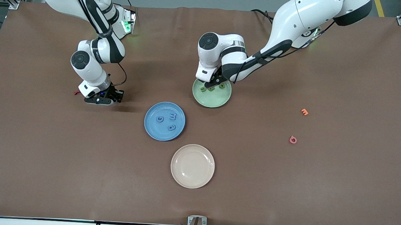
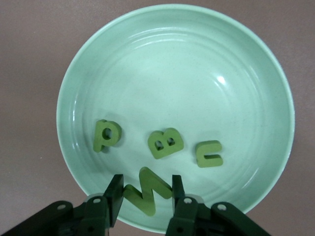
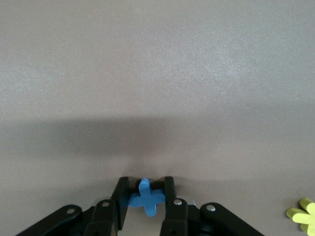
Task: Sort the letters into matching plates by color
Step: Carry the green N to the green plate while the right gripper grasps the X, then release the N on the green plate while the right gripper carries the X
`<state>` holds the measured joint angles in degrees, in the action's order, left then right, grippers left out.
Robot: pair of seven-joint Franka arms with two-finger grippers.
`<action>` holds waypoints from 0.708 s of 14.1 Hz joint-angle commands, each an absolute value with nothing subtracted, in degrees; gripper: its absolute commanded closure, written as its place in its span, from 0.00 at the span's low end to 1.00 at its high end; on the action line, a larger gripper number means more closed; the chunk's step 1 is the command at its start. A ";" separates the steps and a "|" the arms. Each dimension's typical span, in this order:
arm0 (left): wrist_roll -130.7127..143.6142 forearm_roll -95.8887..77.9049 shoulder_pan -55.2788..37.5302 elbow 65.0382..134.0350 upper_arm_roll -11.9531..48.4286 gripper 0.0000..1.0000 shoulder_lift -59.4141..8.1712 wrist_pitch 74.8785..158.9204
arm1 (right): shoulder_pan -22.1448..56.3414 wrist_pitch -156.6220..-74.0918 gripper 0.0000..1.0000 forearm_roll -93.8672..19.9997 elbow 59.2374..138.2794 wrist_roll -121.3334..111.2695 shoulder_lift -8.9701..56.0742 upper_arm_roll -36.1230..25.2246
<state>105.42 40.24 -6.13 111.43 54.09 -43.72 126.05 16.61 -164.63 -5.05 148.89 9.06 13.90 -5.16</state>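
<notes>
My left gripper [image 1: 213, 83] is low over the pale green plate [image 1: 215, 100], at the rim nearest the arms' bases. In the left wrist view the gripper [image 2: 146, 184] is shut on a green zigzag letter [image 2: 147, 195] just over the plate [image 2: 187, 73]. Three green letters [image 2: 166, 142] lie in that plate. My right gripper [image 1: 103, 99] is low over bare table toward the right arm's end. In the right wrist view it [image 3: 146, 184] is shut on a blue cross-shaped letter [image 3: 146, 198]. The blue plate [image 1: 152, 123] holds three blue letters [image 1: 172, 116].
An empty beige plate [image 1: 192, 166] sits nearer the front camera than the blue plate. An orange letter [image 1: 304, 111] and a pink letter [image 1: 292, 139] lie toward the left arm's end. A red piece [image 1: 76, 93] and a yellow piece [image 3: 302, 216] lie beside my right gripper.
</notes>
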 commanded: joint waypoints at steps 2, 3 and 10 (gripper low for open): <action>105.56 39.29 -8.61 109.34 51.77 0.63 -44.38 126.47 | 16.26 -164.01 0.99 -4.13 147.31 9.40 14.59 -5.10; 105.56 39.20 -8.87 109.34 51.59 0.44 -44.38 126.65 | 16.26 -161.83 0.99 -4.13 145.91 9.49 14.50 -5.10; 104.86 37.44 -7.47 109.60 51.50 0.00 -43.33 126.56 | 19.41 -146.27 0.99 -4.39 131.95 13.78 15.64 -4.92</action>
<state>105.43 39.05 -7.71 110.03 51.86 -43.84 126.39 17.40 -150.15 -5.05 136.95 10.02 14.03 -5.01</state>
